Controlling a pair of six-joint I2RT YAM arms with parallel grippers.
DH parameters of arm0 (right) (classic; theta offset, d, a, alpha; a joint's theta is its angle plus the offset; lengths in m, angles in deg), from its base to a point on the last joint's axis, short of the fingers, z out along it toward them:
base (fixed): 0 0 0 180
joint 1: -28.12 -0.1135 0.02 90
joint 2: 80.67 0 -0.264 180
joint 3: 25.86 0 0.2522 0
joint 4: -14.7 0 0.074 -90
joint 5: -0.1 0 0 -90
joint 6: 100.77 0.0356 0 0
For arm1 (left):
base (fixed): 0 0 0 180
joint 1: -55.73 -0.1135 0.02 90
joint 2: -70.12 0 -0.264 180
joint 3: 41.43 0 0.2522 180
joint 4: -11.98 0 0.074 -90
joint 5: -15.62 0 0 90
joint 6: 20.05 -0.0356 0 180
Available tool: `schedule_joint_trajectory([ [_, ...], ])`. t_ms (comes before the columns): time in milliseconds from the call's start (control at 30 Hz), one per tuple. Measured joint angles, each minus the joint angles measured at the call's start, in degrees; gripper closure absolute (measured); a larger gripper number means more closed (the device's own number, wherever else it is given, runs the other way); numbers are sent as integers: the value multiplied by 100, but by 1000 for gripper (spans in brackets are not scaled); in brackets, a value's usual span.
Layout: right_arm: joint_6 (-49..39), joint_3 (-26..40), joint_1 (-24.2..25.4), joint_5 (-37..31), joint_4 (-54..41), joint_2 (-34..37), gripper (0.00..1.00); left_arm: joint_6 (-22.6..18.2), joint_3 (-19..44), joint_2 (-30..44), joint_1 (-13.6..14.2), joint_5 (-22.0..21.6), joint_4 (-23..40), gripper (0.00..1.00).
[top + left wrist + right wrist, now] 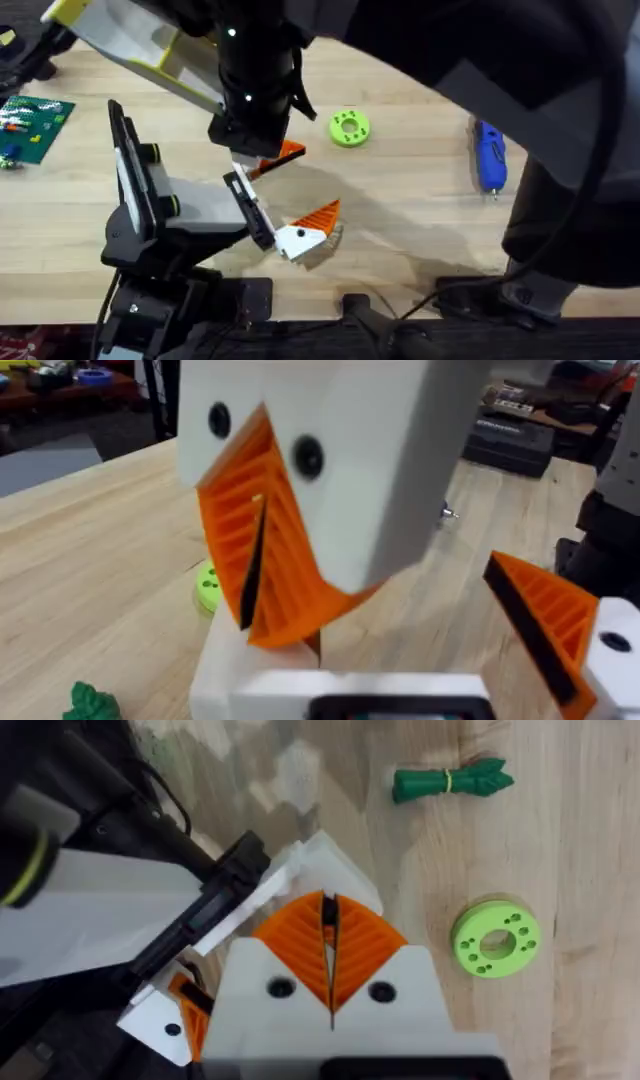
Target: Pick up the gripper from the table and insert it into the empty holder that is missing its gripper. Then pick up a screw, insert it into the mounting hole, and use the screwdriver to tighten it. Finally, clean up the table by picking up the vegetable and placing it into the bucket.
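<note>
My right gripper [265,160] reaches across to the left arm, its orange pads [300,945] shut on a small dark screw above a white part. It holds the screw at that white part [245,670], on the black holder rail [250,210] of my left gripper [270,208]. The left gripper's fitted white finger with its orange pad [545,620] stands far off at the rail's other end. The blue screwdriver [488,155] lies at the far right. The green vegetable [450,782] lies on the table to the left of the lime-green disc [495,938]. The bucket is out of view.
A green circuit board [35,125] lies at the left edge and a yellow and white fixture [150,50] at the back left. The lime-green disc [348,128] sits mid-table. A small metal piece [448,512] lies on the wood. The right arm's dark bulk [560,130] covers the right side.
</note>
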Motion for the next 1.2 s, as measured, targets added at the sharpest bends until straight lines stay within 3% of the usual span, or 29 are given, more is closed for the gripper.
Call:
schedule_joint_trajectory([
  [33,0,0,0,0,0,0,995,0,0,0,0,0,0,14],
  [67,4,0,1,-1,-1,0,890,2,0,0,0,-1,2,14],
  [233,-22,10,47,-130,-14,0,190,1,0,-1,0,-2,0,15],
  [267,-33,19,86,-173,-15,0,78,2,0,-1,0,0,1,15],
  [300,-38,27,124,-180,-15,0,28,1,0,0,0,-1,1,14],
  [700,-13,119,121,-173,-169,0,8,-6,0,-1,0,2,-1,15],
  [1200,52,1313,33,-63,-747,-132,7,-7,0,0,0,2,-2,14],
])
